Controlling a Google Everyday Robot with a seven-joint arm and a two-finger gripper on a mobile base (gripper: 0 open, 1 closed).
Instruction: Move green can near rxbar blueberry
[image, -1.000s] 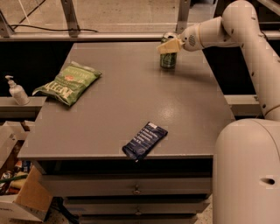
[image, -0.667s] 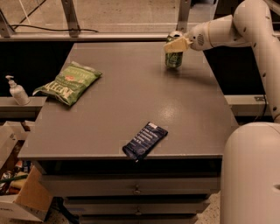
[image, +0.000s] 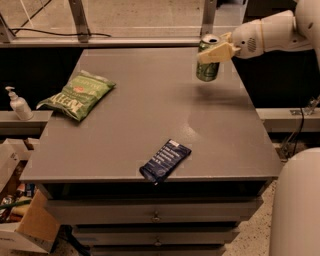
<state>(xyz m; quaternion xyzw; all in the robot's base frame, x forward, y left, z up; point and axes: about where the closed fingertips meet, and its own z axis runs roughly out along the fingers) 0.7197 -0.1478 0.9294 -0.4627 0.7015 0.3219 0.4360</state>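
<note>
The green can (image: 207, 63) is held upright a little above the grey table (image: 150, 115) near its far right edge. My gripper (image: 216, 50) reaches in from the right and is shut on the can's upper part. The rxbar blueberry (image: 165, 160), a flat navy-blue wrapper with white text, lies at the table's front edge, well in front of the can and slightly to its left.
A flat green chip bag (image: 77, 95) lies at the table's left side. A white pump bottle (image: 18, 104) stands on a ledge left of the table. Cardboard boxes (image: 30, 225) sit on the floor at lower left. Drawers run below the tabletop.
The gripper has lifted the green can off the table, and the can now sits lower and nearer in the view.
</note>
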